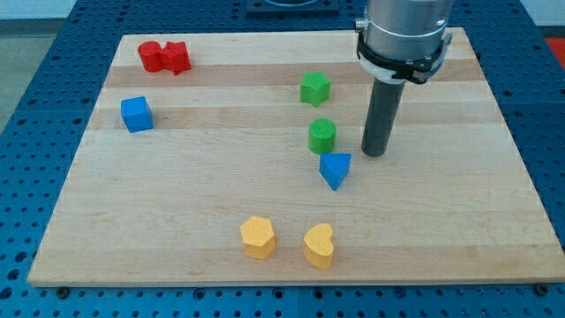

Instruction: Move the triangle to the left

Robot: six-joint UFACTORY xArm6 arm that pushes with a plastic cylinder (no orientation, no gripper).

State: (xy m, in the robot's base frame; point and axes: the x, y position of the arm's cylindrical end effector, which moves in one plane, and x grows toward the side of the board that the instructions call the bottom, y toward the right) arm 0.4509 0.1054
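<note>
The blue triangle (335, 169) lies near the middle of the wooden board (177, 212). My tip (375, 153) rests on the board just to the right of it and slightly above, a small gap apart. A green cylinder (322, 136) stands directly above the triangle, close to it and to the left of my tip. A green star-shaped block (315, 88) sits higher up.
A blue cube (136, 114) is at the view's left. Two red blocks (164, 57) touch each other at the top left. A yellow hexagon-like block (258, 237) and a yellow heart (319, 246) sit near the bottom edge.
</note>
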